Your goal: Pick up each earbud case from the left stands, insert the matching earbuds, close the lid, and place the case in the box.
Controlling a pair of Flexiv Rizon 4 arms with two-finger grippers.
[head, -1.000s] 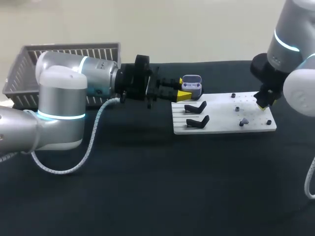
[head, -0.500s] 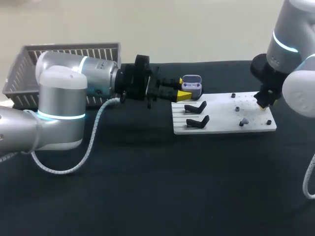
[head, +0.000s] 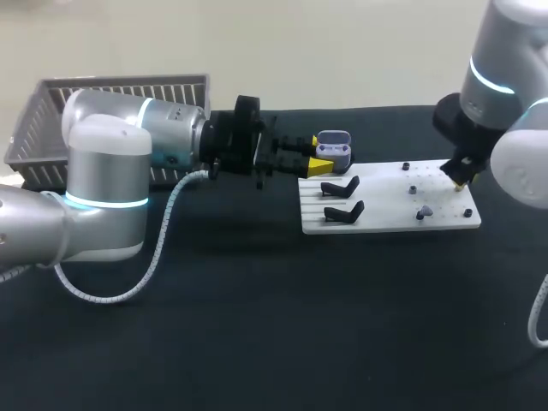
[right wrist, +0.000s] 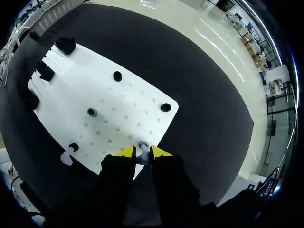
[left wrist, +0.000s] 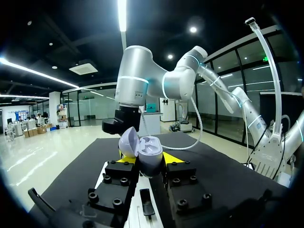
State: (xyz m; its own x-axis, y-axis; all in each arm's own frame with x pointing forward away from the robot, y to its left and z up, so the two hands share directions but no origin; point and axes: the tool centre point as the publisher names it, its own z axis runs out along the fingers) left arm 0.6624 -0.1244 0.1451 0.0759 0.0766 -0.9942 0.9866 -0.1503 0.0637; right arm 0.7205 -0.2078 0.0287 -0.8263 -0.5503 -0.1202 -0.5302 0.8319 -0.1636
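The left gripper clamps the open lilac earbud case between its fingers, while the right gripper, fingers narrow, pinches a small earbud over the white board stretching ahead.

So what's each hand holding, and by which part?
Left hand holds the open case by its base's sides; right hand pinches an earbud, part unclear.

Box partly hidden behind left arm, earbud mostly hidden between right jaws
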